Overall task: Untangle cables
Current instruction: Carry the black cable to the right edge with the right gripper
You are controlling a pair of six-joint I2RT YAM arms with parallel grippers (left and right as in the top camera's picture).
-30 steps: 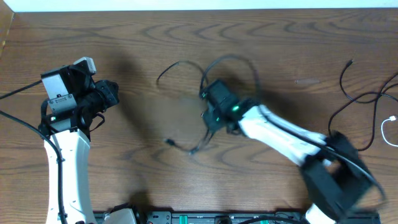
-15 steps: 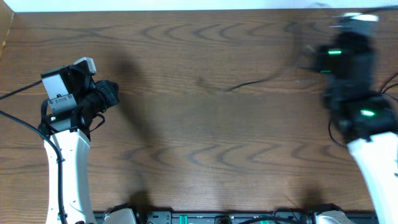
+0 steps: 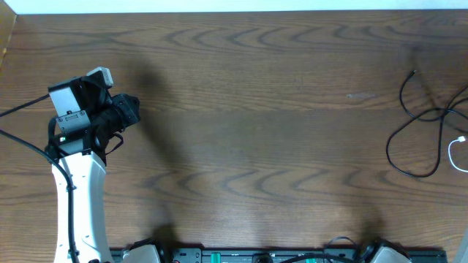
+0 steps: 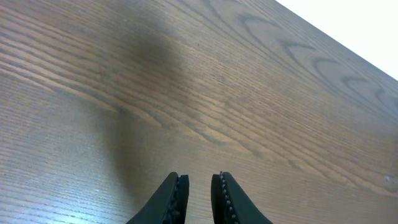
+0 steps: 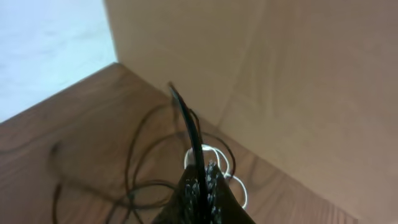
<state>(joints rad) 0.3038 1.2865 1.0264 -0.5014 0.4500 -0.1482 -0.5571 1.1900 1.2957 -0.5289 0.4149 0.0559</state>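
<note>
Black cables (image 3: 388, 150) lie in loose loops at the table's right edge, with a thin white cable (image 3: 451, 155) beside them. My right gripper (image 5: 203, 177) is out of the overhead view. In its wrist view it is shut on a black cable (image 5: 189, 127) that rises stiffly from between the fingers. Below it lie black loops (image 5: 130, 155) and the white cable (image 5: 239, 183). My left gripper (image 3: 134, 111) hovers at the far left, far from any cable. Its fingers (image 4: 199, 183) stand a narrow gap apart over bare wood, holding nothing.
A light wooden wall panel (image 5: 298, 81) rises close behind the cable pile in the right wrist view. The left arm's thick black lead (image 3: 22, 142) trails off the left edge. A dark equipment rail (image 3: 256, 256) runs along the front edge.
My right arm swept from the table's middle to the right and out of the overhead view, taking along the black cable that lay in the middle. The left arm has stayed still.
</note>
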